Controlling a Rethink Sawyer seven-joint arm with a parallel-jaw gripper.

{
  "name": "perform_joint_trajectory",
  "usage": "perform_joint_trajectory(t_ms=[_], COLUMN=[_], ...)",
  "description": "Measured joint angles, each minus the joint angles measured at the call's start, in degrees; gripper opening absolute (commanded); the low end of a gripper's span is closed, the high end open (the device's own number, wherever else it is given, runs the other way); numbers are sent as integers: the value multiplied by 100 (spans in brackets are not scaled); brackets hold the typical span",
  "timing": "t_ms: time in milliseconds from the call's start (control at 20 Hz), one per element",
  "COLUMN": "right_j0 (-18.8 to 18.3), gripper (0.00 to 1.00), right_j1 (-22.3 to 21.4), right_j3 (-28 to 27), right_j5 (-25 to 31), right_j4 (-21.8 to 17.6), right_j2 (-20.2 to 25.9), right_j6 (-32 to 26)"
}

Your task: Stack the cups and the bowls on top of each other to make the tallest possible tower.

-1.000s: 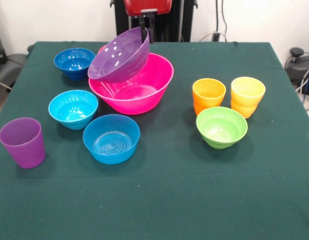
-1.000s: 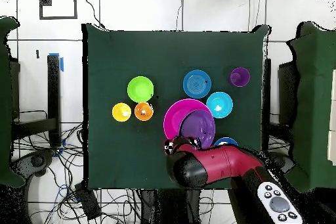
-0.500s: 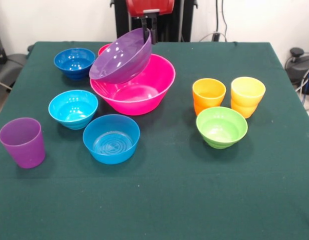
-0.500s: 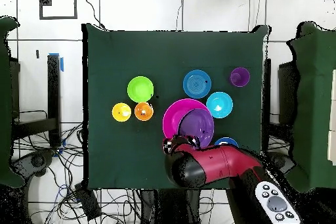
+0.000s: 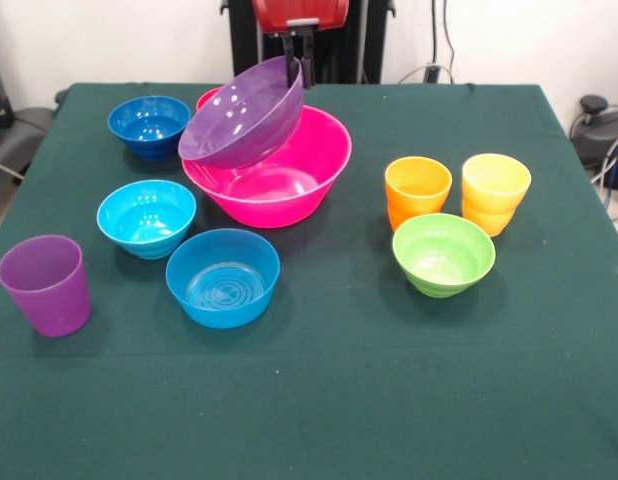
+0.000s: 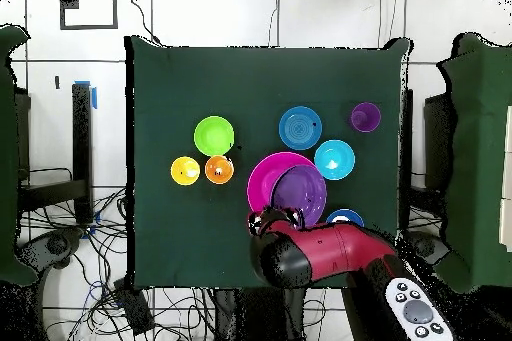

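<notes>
**A:** Right, where's the gripper (image 5: 296, 60)?

**B:** At the far rim of the purple bowl (image 5: 244, 115), clamped on that rim, and the bowl hangs tilted, its low edge over the pink bowl's rim.

**A:** And everything else?

**B:** Spread over the green cloth (image 5: 319, 400). Dark blue bowl (image 5: 148, 125), cyan bowl (image 5: 146, 217) and blue bowl (image 5: 223, 276) on one side with the purple cup (image 5: 45, 284); orange cup (image 5: 417, 190), yellow cup (image 5: 495, 191) and green bowl (image 5: 443, 254) on the other.
</notes>
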Motion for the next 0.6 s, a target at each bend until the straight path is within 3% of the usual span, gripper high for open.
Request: perform_joint_trajectory(t_ms=[600], right_j0=[68], gripper=[0], right_j1=[0], right_j3=[0], right_j5=[0], right_j4=[1], right_j2=[-93], right_j6=[0])
